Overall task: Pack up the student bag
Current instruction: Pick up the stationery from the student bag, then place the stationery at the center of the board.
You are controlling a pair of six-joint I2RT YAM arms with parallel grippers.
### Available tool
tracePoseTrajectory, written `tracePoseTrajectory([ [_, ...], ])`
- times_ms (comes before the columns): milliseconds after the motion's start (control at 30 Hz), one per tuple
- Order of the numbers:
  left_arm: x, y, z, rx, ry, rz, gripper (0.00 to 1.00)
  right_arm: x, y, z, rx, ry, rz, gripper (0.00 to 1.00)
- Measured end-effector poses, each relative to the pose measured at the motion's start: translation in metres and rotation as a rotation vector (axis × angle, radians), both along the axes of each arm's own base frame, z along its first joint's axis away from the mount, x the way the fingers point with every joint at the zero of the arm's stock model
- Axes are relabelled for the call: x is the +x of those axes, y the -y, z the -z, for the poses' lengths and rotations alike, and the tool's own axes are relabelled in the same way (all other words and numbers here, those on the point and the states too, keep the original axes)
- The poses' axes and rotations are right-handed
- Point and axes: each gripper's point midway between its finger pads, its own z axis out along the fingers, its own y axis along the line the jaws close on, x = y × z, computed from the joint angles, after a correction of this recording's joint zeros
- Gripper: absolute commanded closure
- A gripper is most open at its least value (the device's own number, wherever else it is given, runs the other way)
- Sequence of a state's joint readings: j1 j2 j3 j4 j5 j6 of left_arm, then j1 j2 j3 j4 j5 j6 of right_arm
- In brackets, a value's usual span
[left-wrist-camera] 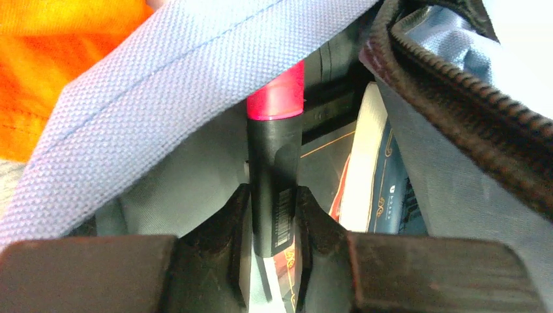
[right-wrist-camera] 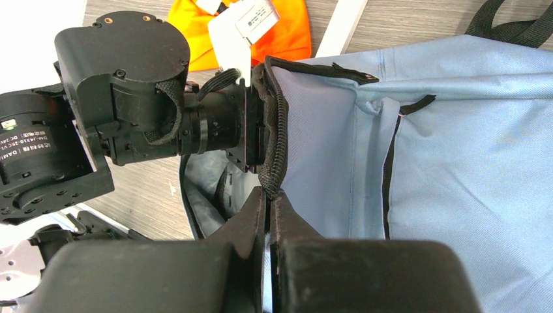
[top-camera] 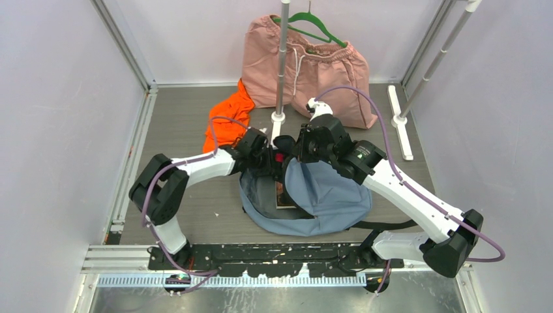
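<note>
Bag: the student bag (top-camera: 326,195) lies mid-table, just ahead of the arm bases, with its mouth turned toward the far left.
Right gripper (right-wrist-camera: 269,202): jaws pressed together on the black zipper edge (right-wrist-camera: 272,143), holding that rim up.
Left gripper (left-wrist-camera: 274,202): at the mouth, fingers closed against both sides of a black marker (left-wrist-camera: 275,163); its pink cap passes under the bag's upper edge.
Inside: a book (left-wrist-camera: 365,169) stands just right of the marker, seemingly not touching it.
Room: an orange cloth (top-camera: 225,124) and a pole base (top-camera: 278,119) crowd the far side; bare table (top-camera: 189,215) lies to the left.
</note>
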State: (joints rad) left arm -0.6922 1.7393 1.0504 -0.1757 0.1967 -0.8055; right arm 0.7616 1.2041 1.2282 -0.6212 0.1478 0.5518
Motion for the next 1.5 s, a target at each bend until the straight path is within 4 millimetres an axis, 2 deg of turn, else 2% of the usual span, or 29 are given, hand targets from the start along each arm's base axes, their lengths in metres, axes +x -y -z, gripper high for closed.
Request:
tracePoseTrajectory([
  [33,0.0,-0.001,0.001,0.004,0.001,0.003,0.99,0.0,0.0,0.0,0.0,0.0,0.0,0.99],
  [200,0.0,-0.003,-0.01,0.012,0.014,-0.001,1.0,0.0,0.0,0.0,0.0,0.0,0.0,0.99],
  [333,-0.003,-0.015,-0.047,-0.004,0.07,-0.008,1.0,0.0,0.0,0.0,0.0,0.0,0.0,0.99],
  [400,-0.003,-0.024,-0.073,-0.032,0.113,-0.022,1.0,0.0,0.0,0.0,0.0,-0.001,0.0,0.99],
  [500,0.005,-0.051,-0.119,-0.085,0.204,-0.086,1.0,-0.001,-0.001,0.0,0.004,-0.004,-0.006,0.99],
  [567,0.009,-0.079,-0.141,-0.103,0.259,-0.153,1.0,-0.003,-0.004,0.0,0.015,-0.01,-0.019,0.99],
  [667,0.004,-0.124,-0.15,-0.082,0.294,-0.261,1.0,-0.006,-0.018,0.006,0.024,-0.019,-0.052,0.99],
  [700,0.001,-0.135,-0.148,-0.068,0.294,-0.288,1.0,-0.007,-0.026,0.011,0.021,-0.026,-0.069,0.95],
  [733,-0.004,-0.145,-0.145,-0.054,0.29,-0.31,1.0,-0.009,-0.037,0.017,0.019,-0.035,-0.092,0.85],
  [800,-0.015,-0.161,-0.136,-0.026,0.27,-0.344,1.0,-0.014,-0.06,0.033,0.011,-0.067,-0.143,0.55],
  [867,-0.027,-0.176,-0.127,0.002,0.247,-0.375,1.0,-0.019,-0.084,0.056,-0.002,-0.116,-0.191,0.32],
  [900,-0.03,-0.181,-0.125,0.01,0.242,-0.386,1.0,-0.025,-0.096,0.072,-0.022,-0.149,-0.229,0.26],
  [967,-0.036,-0.19,-0.122,0.023,0.236,-0.409,1.0,-0.036,-0.116,0.103,-0.076,-0.213,-0.288,0.21],
  [1033,-0.039,-0.195,-0.121,0.032,0.231,-0.423,1.0,-0.044,-0.122,0.126,-0.125,-0.256,-0.314,0.19],
  [1100,-0.041,-0.197,-0.117,0.04,0.218,-0.428,1.0,-0.051,-0.119,0.135,-0.161,-0.273,-0.317,0.18],
  [1133,-0.041,-0.198,-0.114,0.045,0.209,-0.429,1.0,-0.05,-0.117,0.131,-0.167,-0.253,-0.306,0.17],
  [1233,-0.045,-0.197,-0.103,0.055,0.176,-0.418,1.0,-0.039,-0.094,0.104,-0.154,-0.155,-0.232,0.17],
  [1333,-0.051,-0.196,-0.085,0.066,0.13,-0.403,1.0,-0.022,-0.054,0.063,-0.101,-0.04,-0.108,0.18],
  [1400,-0.058,-0.195,-0.071,0.074,0.092,-0.391,1.0,-0.01,-0.023,0.045,-0.068,0.012,-0.012,0.2],
  [1500,-0.069,-0.195,-0.051,0.088,0.038,-0.374,1.0,0.005,0.017,0.036,-0.043,0.04,0.119,0.29],
])
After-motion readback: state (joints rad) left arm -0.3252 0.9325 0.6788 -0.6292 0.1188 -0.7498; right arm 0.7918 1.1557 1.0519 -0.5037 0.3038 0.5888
